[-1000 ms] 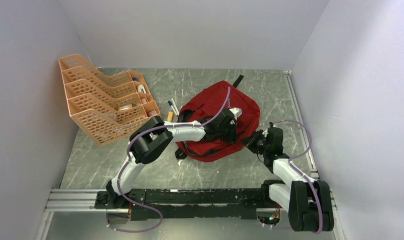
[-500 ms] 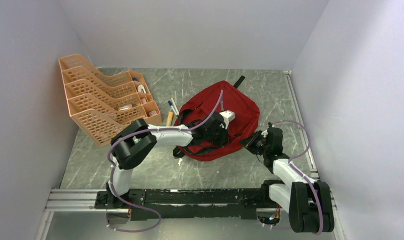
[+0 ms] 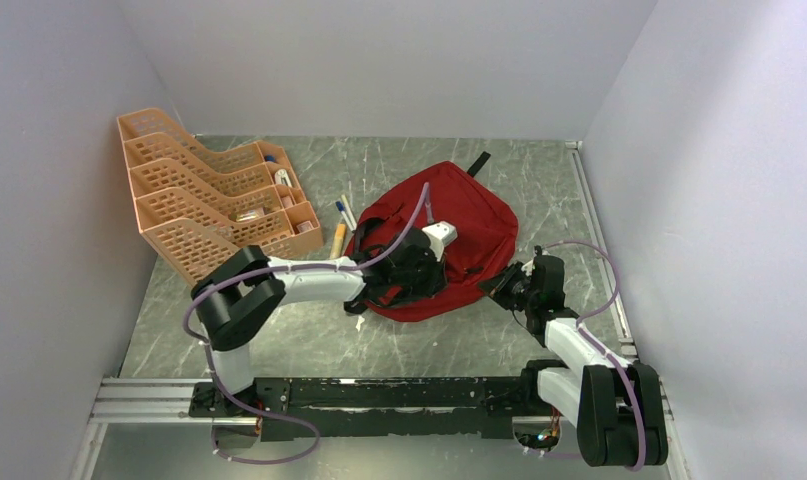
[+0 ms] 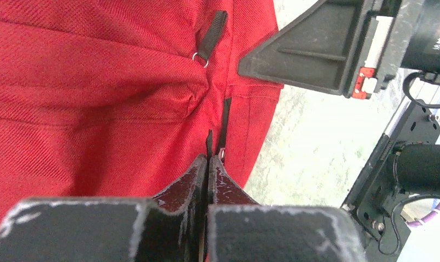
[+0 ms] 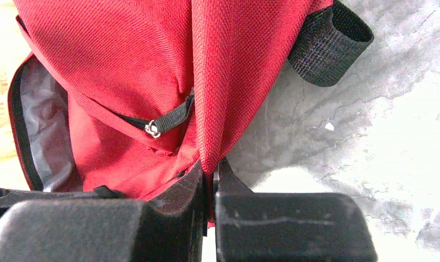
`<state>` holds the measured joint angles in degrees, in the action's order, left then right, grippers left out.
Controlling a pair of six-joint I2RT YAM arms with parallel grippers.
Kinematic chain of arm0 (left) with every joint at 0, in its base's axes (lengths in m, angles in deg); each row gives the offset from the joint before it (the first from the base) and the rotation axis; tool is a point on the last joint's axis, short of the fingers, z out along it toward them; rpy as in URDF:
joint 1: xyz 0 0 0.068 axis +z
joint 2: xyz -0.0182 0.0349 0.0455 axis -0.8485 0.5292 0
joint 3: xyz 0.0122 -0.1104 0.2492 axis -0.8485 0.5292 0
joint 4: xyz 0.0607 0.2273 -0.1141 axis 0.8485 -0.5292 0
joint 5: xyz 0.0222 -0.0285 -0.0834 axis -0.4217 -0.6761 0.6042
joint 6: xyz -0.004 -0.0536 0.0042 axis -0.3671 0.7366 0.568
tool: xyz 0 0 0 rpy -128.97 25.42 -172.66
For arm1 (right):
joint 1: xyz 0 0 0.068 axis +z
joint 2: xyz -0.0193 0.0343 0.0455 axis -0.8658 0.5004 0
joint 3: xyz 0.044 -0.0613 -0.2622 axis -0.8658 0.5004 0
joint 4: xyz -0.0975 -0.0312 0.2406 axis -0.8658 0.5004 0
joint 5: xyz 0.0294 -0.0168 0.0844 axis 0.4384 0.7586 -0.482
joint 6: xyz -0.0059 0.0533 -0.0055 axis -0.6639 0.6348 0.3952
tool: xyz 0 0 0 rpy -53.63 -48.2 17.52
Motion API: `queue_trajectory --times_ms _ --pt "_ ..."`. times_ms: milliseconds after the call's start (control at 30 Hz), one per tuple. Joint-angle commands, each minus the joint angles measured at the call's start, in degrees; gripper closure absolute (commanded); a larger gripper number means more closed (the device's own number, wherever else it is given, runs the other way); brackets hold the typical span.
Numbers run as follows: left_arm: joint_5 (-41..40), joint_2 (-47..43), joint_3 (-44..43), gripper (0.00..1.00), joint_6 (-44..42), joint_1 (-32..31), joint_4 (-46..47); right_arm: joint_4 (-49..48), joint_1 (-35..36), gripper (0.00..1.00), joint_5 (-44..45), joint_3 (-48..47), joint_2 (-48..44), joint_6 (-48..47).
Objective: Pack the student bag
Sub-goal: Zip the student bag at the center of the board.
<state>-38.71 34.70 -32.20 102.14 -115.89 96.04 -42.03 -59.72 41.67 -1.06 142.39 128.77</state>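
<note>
Grey marbled tabletop (image 3: 449, 345), walled in white: two arms work on a red student bag (image 3: 474, 210) lying mid-table.
Left gripper (image 4: 208, 164), pressed together on a black zipper pull (image 4: 209, 143), has slid leftward across the bag over the last second. The right gripper (image 5: 212, 170) pinches the bag's red edge, anchoring it. Grey lining (image 5: 43, 125) shows, so the opening is likely widening for packing.

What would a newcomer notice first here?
The red student bag lies mid-table with both arms on it: the left gripper is shut on a black zipper tab, the right gripper on a fold of its fabric. An orange tray rack stands far left, pens beside it.
</note>
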Motion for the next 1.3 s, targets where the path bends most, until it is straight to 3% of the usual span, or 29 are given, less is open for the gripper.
queue_trajectory --times_ms 0,567,1267 --pt "-2.08 -5.51 2.13 0.95 -1.79 0.28 -1.52 0.89 -0.08 1.0 2.34 0.61 -0.99 -0.99" --pt "-5.74 -24.48 14.25 0.95 -2.37 0.08 -9.3 1.15 -0.07 1.0 3.58 -1.12 0.48 -1.26" --pt "-37.24 -37.57 15.93 0.95 5.55 0.11 -28.83 5.81 -0.07 1.0 6.81 -4.1 0.25 -3.73"
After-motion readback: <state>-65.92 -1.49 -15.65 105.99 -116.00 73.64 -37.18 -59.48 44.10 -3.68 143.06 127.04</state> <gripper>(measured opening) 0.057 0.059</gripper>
